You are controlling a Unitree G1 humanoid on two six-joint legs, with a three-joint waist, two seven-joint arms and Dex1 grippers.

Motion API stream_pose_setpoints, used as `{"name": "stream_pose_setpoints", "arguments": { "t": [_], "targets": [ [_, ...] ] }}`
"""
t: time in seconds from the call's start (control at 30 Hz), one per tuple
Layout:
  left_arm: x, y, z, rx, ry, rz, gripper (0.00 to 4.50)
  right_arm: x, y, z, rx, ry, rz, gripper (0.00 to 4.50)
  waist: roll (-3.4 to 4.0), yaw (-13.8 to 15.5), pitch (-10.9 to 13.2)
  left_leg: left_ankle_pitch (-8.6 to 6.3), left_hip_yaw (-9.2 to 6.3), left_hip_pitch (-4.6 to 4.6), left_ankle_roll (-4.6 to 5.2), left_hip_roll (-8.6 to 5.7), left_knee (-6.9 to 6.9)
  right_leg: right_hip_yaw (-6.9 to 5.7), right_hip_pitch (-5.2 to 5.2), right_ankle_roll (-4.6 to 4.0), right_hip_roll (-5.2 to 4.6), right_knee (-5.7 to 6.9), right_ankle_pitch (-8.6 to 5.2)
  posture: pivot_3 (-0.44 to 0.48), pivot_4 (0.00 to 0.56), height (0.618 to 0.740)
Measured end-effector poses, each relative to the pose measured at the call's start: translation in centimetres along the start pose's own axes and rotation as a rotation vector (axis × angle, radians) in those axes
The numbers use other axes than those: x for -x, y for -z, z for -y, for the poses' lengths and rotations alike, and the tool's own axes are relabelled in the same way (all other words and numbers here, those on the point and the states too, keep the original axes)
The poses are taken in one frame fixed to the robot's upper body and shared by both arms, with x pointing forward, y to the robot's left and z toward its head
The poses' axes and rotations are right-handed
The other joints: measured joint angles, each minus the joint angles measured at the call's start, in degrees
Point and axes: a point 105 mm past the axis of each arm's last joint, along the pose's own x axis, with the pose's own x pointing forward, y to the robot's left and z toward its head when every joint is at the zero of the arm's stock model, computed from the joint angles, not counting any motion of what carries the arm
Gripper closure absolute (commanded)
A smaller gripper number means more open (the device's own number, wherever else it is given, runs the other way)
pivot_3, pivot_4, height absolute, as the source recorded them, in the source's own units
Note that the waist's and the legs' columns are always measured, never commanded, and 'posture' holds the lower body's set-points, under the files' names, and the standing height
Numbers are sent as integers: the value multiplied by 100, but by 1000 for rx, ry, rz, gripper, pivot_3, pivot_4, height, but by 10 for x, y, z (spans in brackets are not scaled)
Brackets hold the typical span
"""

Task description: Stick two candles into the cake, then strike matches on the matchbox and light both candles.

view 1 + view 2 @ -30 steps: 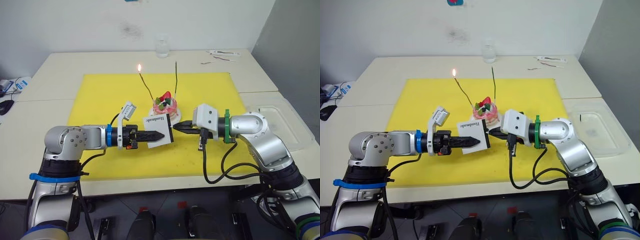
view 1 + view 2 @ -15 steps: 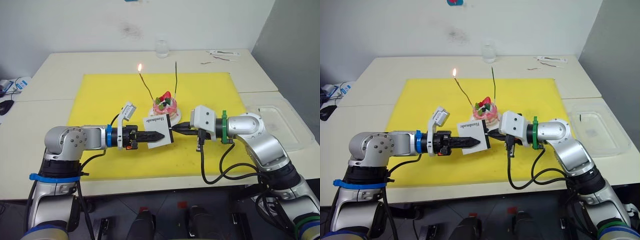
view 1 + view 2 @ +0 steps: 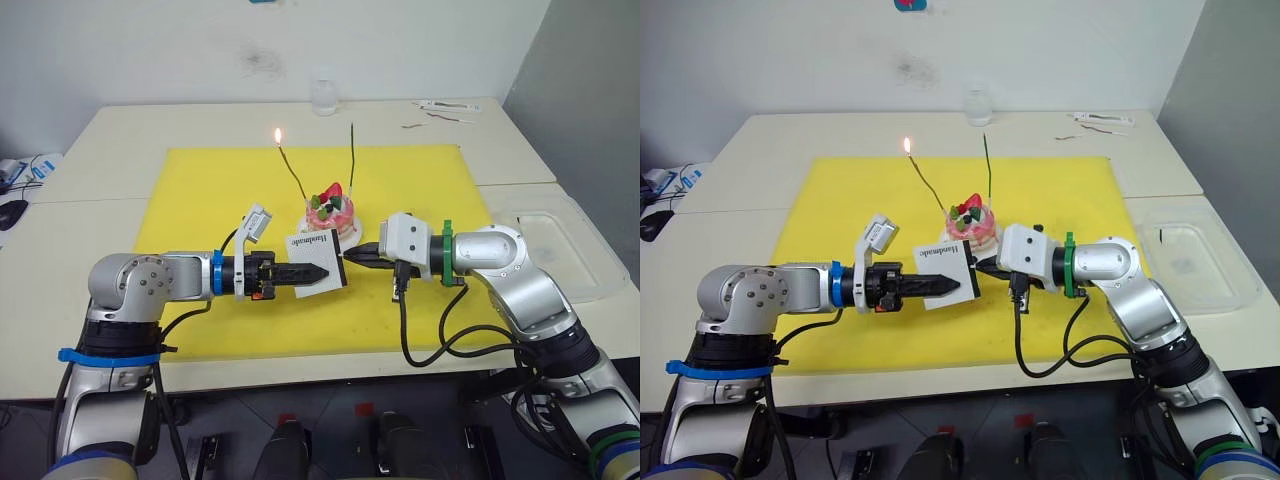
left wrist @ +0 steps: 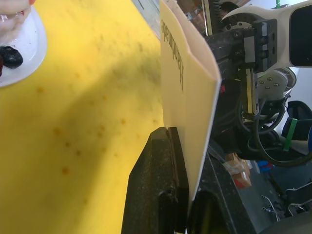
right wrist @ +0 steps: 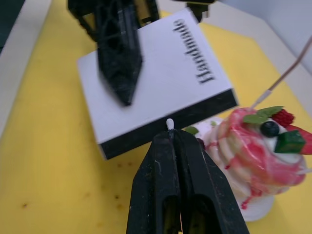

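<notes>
The pink cake (image 3: 331,212) sits on its small white plate on the yellow mat. Two candles stand in it: the left candle (image 3: 292,172) burns with a small flame at its top, and the right candle (image 3: 352,160) is unlit. In front of the cake my left gripper (image 3: 325,270) is shut on the white matchbox (image 3: 318,252), held up on edge. My right gripper (image 3: 358,256) is shut on a match, whose pale tip (image 5: 169,123) pokes out at the matchbox's dark striking side (image 5: 170,126).
The yellow mat (image 3: 200,190) covers the middle of the table. A clear glass (image 3: 323,97) stands at the back edge, with small loose items (image 3: 445,108) at the back right. A clear plastic tray (image 3: 560,245) lies to the right, and a dark mouse (image 3: 10,212) at the far left.
My right gripper has crept a little to the left, bringing the match tip up to the matchbox's side. The left arm and the candles have not moved.
</notes>
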Motion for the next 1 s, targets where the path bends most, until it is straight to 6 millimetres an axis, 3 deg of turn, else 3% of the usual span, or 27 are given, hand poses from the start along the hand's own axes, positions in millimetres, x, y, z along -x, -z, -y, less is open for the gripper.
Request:
{"name": "stream_pose_setpoints", "arguments": {
  "t": [0.07, 0.13, 0.2, 0.27, 0.37, 0.47, 0.6, 1.0],
  "targets": [
    [-5, -27, 14, -13, 77, 84, 4500, 8, 7, -27, 6, -171, -68, 4484, -7, 52, 3, 0, -27, -19, 1, -1, 7, -21, 0, 2, 3, -6, 0, 0, 150, 740],
    [1, -60, 38, -74, 153, 170, 4500, 31, 18, -60, -86, -381, -142, 4484, -5, 78, 5, 0, -30, -36, 1, -9, 15, -21, -5, 11, -9, -11, 5, 0, 150, 740],
    [13, -72, 48, -93, 171, 222, 4500, 65, 12, -57, -146, -454, -203, 4484, 6, 10, 4, 0, -7, -20, 2, -23, 8, 0, -3, 19, -49, -10, 5, 0, 150, 740],
    [15, -63, 42, -59, 153, 215, 4500, 84, -14, -25, -113, -359, -175, 4484, 7, -96, 3, -1, 6, 8, 3, -14, -3, 23, 4, 20, -56, -10, 5, 0, 150, 740],
    [5, -29, 30, 21, 137, 126, 4500, 87, -47, -2, -85, -277, -71, 4484, -3, -170, 2, -2, 7, 23, 4, -2, -14, 9, 6, 18, -25, -7, 6, 0, 150, 740],
    [5, -2, 22, 41, 88, 48, 4500, 77, -42, 10, -156, -218, -18, 4484, -6, -135, 4, 1, 5, 19, -1, 3, -17, 1, 0, 11, -14, -1, 8, 0, 150, 740],
    [13, 15, 16, 33, 34, -7, 4500, 78, -30, 33, -187, -98, -39, 4484, -4, -88, 6, 2, 16, 17, -1, 0, -10, 11, 3, 12, -28, -4, 8, 0, 150, 740],
    [13, 22, 12, 29, 31, -25, 4500, 70, -27, 48, -151, -1, -17, 4484, -4, -8, 5, 3, 10, 0, 1, -2, -8, 3, -3, 14, -38, -7, 9, 0, 150, 740]
  ]
}}
